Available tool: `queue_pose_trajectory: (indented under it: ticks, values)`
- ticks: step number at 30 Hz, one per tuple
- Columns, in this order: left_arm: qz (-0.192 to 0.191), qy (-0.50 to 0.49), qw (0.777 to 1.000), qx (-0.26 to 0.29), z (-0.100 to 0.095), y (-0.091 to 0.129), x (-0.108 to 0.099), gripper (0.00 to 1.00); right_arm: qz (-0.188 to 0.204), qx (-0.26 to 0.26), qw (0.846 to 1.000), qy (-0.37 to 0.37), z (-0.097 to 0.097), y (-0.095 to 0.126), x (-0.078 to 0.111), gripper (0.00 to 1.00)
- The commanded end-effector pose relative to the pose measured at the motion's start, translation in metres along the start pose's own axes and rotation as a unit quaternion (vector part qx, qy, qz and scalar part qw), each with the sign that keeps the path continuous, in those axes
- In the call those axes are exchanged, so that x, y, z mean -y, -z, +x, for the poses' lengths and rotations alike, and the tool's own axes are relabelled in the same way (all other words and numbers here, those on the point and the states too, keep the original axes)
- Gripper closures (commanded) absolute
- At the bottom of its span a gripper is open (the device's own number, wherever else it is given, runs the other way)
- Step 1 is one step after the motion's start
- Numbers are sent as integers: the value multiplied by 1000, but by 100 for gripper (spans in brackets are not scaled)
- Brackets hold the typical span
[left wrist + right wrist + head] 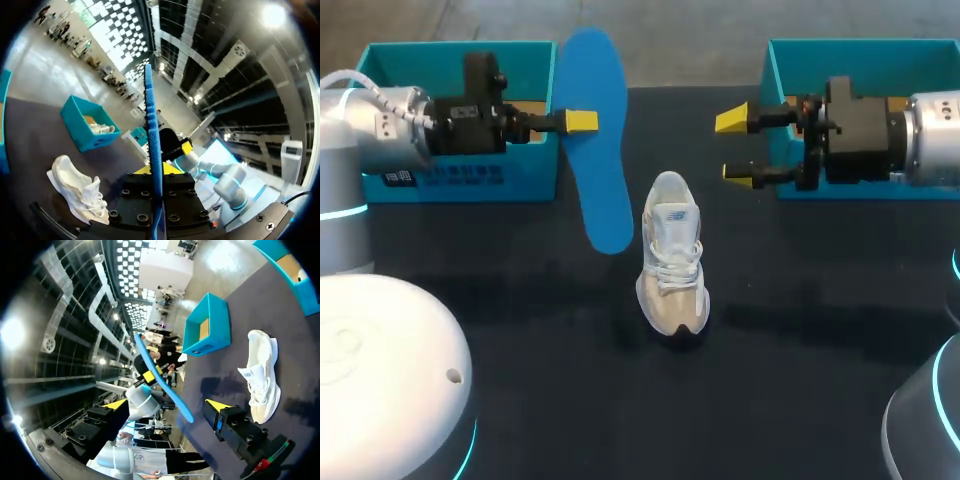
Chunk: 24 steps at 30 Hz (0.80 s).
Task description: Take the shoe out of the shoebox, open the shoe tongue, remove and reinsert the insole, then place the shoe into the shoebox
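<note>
On the dark surface (520,380), near the middle, a white and beige mesh sneaker with white laces (672,255) stands upright on its sole. Its toe points toward my near edge and its heel toward the far side. It's outside both boxes and nothing is touching it.

Left hand (578,122) is pinching the long blue foam insole (598,150). One yellow tip sits on top of its broad face in the head view. In the left wrist view the insole runs edge-on straight out between the fingers, clamped from both sides. It's held up off the surface with its broad face toward the head camera, just beside the right wall of the left shoebox. The insole's near end hangs beside the sneaker's heel but apart from it.

Right hand (738,148) is spread wide and holding nothing. It hovers in front of the right shoebox, facing the insole across a gap. In the right wrist view both yellow tips stand well apart, with the insole and the left hand out ahead of them and the sneaker off to one side on the surface.

Left shoebox (460,175) is an open teal cardboard box at the far left. My left arm crosses over it, so I can't see what's inside.

Right shoebox (790,60) is a matching teal box at the far right, mostly covered by my right arm. The left wrist view shows a brown floor and something pale inside, too small for me to identify.
</note>
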<state>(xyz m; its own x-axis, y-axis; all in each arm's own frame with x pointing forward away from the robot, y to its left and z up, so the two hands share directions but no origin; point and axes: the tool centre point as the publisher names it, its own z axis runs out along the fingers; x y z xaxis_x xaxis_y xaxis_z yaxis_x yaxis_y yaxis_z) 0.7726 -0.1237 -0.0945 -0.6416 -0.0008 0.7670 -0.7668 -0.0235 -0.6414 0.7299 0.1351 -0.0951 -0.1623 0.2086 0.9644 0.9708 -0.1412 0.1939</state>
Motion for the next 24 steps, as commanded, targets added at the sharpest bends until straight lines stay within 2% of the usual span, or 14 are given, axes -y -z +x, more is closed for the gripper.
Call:
queue_pose_trajectory:
  ticks: [1,8,10,15,19,21,24]
  values:
    - [-138,669,730,-3,-4,1,2,100,-1,1,1000,0,0,-2,0,0]
    - [-129,700,702,-21,-6,0,-2,100,-1,1,1000,0,0,-2,0,0]
    - [-129,714,687,-36,-6,0,-3,100,-1,1,1000,0,0,-2,0,0]
    - [-124,723,678,-42,-11,-2,-5,100,-1,1,1000,0,0,-2,0,0]
    - [-123,724,677,-49,-13,-3,-5,100,-4,55,998,18,26,-1,-9,0]
    - [-122,721,680,-53,-13,-4,-5,100,-1,106,994,21,36,-1,-12,0]
    - [-122,719,682,-56,-13,-3,-6,100,-1,150,988,28,48,-2,-14,0]
